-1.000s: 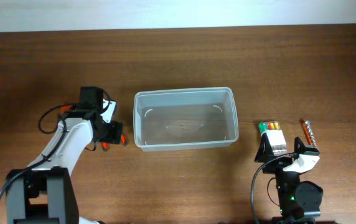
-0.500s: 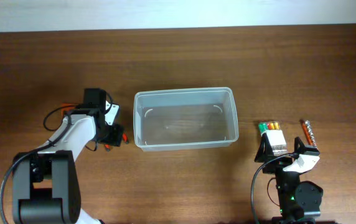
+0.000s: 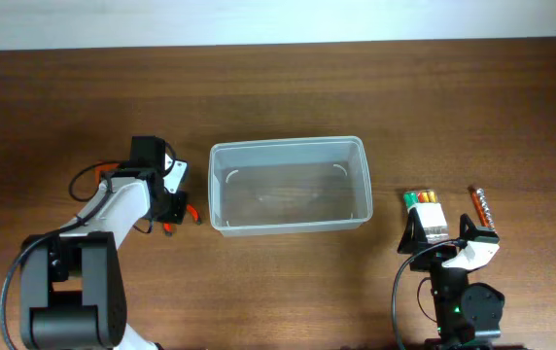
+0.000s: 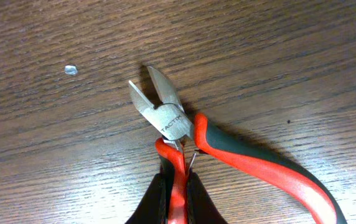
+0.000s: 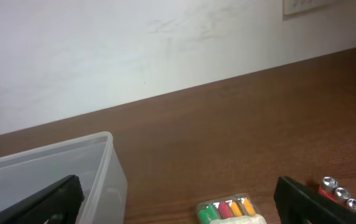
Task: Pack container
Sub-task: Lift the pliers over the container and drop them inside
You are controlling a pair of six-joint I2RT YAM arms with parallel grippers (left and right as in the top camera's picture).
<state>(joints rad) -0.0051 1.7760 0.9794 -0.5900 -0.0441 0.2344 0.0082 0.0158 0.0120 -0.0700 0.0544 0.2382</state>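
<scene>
The container (image 3: 286,143) is located upright at the centre of the table (image 3: 356,87). The left end effector (image 4: 177,186) is closed on one red handle of the side cutters (image 4: 168,118), which are laid flat on the table just left of the container. The right end effector (image 3: 441,233) is spread wide, gripping nothing, beside a marker pack (image 3: 426,206).

Small tools on a brown wooden tabletop (image 3: 375,97)
Side cutters (image 4: 172,121) with red and black handles lie flat, the steel blades a little apart, a pale speck (image 4: 71,70) near them. On the right side a pack of green, yellow and orange sticks (image 3: 424,200) lies beside a red holder of silver bits (image 3: 482,206). A white wall (image 5: 134,50) stands behind.
</scene>
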